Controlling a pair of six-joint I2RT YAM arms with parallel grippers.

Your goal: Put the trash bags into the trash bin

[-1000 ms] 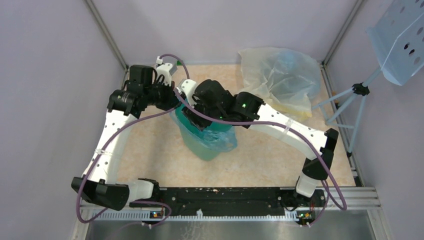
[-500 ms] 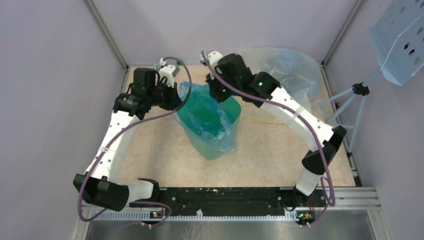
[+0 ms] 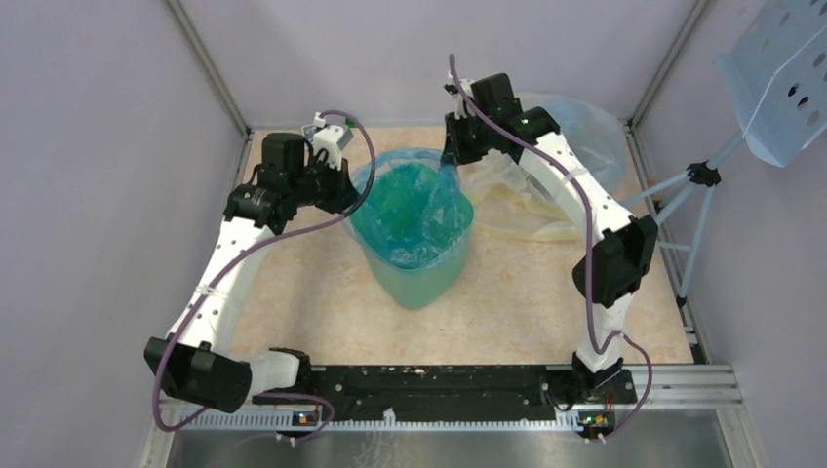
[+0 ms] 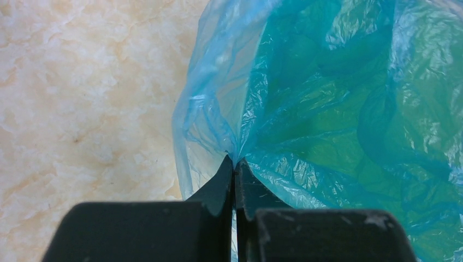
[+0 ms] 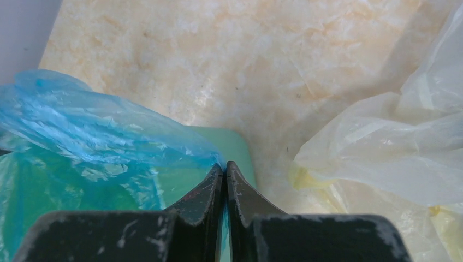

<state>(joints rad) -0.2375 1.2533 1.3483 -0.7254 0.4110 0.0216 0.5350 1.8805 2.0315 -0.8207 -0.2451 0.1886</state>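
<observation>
Top external: blue bag (image 3: 411, 207) btwn L gripper (image 3: 347, 191), R gripper (image 3: 451, 162)

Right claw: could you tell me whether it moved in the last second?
Yes. The right claw went from over the green bin toward the back wall.

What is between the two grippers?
The light blue trash bag, its mouth stretched open over the green bin, spans from left gripper to right gripper; the top view shows it.

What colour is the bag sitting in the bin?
The bag is translucent light blue, clearest in the left wrist view.
</observation>
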